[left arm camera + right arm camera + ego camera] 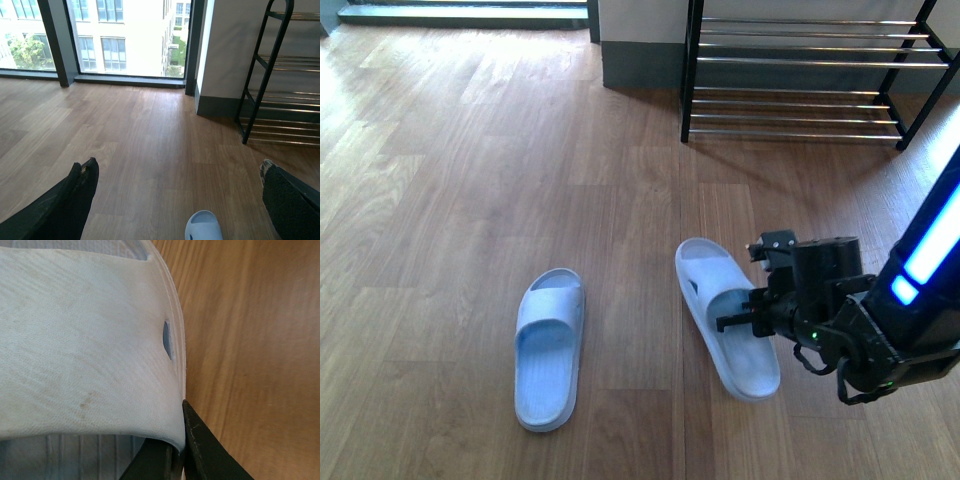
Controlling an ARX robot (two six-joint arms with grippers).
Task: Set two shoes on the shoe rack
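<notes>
Right gripper point(738, 312), lower right, straddles the strap edge of the pale slide point(750, 365) on the floor point(440, 200), squeezing it. Slide's long axis points up-frame just left of the rack point(810, 75), upper right. Left gripper point(177, 165) gapes wide.

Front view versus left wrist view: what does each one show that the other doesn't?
Only the front view: both pale blue slides whole, the left-hand slide and the right-hand slide, with the right gripper at the right-hand one's strap. Only the left wrist view: windows with buildings outside, and the open left gripper. Both: the wooden floor, the shoe rack, and a slide's toe.
</notes>
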